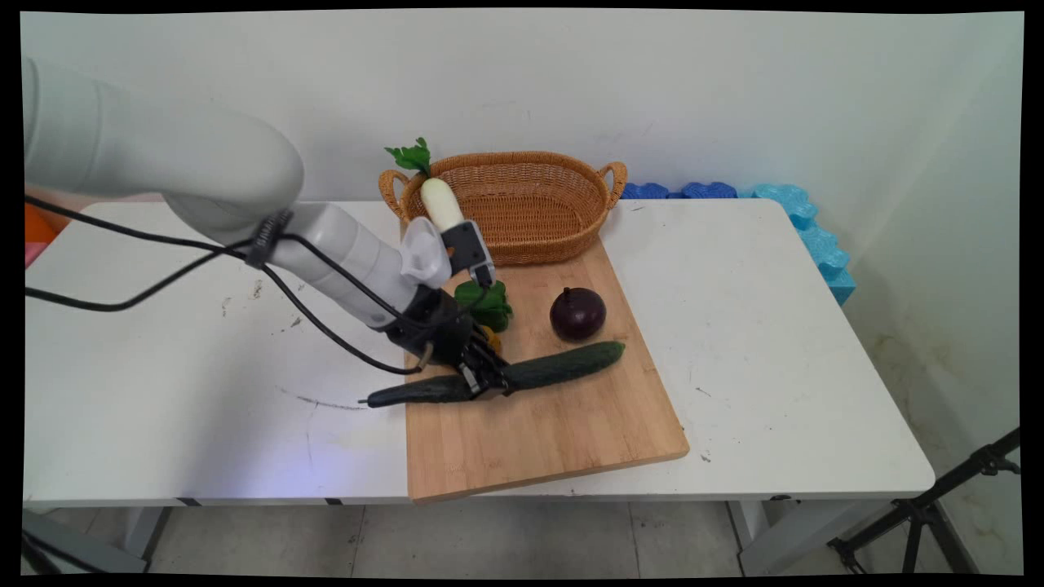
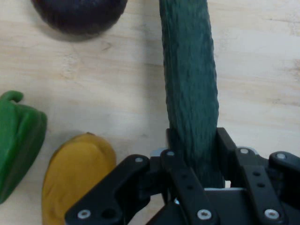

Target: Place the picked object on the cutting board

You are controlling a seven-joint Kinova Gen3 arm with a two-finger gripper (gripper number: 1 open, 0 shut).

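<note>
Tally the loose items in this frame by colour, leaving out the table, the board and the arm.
Green: 2, the cucumber clamped by the gripper and the green pepper
Yellow: 1, the yellow mango
Dark purple: 1, the onion
White: 1, the radish with green leaves, lying in the basket
Tan: 1, the wicker basket
Total: 6

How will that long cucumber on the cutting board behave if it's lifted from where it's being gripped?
The cucumber probably stays stiff. The tool grips it left of its middle, so the longer right end may dip. Its bumpy skin likely helps grip. Round and long, it could roll on the cutting board.
</note>
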